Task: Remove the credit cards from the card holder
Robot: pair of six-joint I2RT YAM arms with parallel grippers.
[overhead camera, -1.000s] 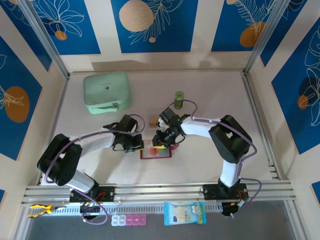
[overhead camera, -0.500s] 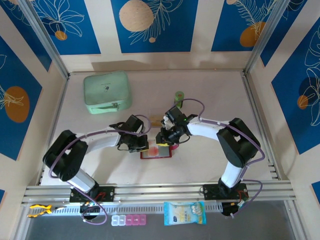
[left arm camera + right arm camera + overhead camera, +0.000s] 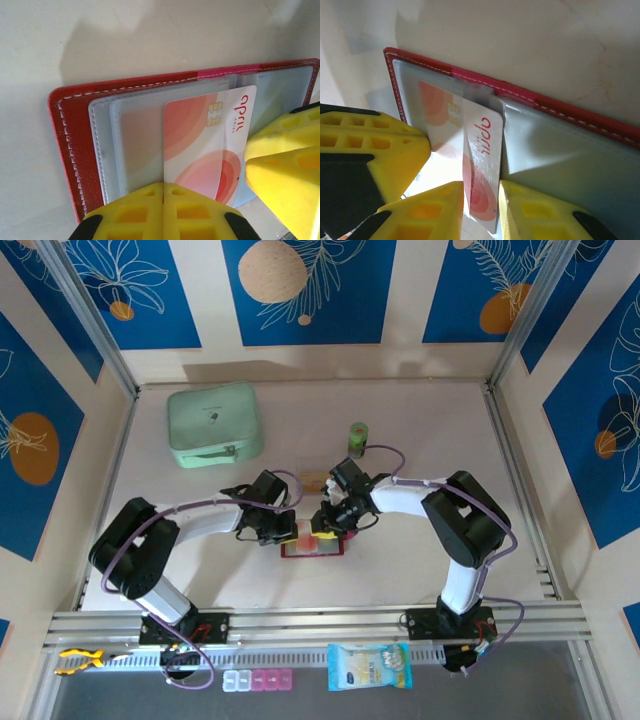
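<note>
On the desk (image 3: 430, 570), centre: the card holder (image 3: 318, 548) lies open and flat, clear sleeves up, between my two arms (right where I want it).
Just changed, left side: my left claw (image 3: 163, 187) has slid in from the left to the holder's left end, and its fingers have come fully together. A second ago it stood a little further off.
Just changed, right side: the right arm has shifted only slightly over the holder, and its grip looks the same.
Credit card (image 3: 200, 145): a pale card with pink-red circles and a chip, part of it out of its sleeve and the rest under the clear plastic.
Right claw (image 3: 481, 200): part open around the card's free end, one yellow finger on each side of it.
Left claw, state: closed with nothing visible between the tips. I judge it is pressing on the holder to pin it (I cannot confirm contact).
Meaning for the task: with the holder braced and the card not yet gripped, I read this as the step just before the pull. The card is not yet free.
Left arm pose: reaches in low from the left, wrist bent towards the holder.
Right arm pose: elbow folded out to the right, forearm running left, wrist tipped down over the holder.
Behind the claws: a small tan rectangle (image 3: 313, 478) lies on the desk, possibly a card already out (too small to tell).
</note>
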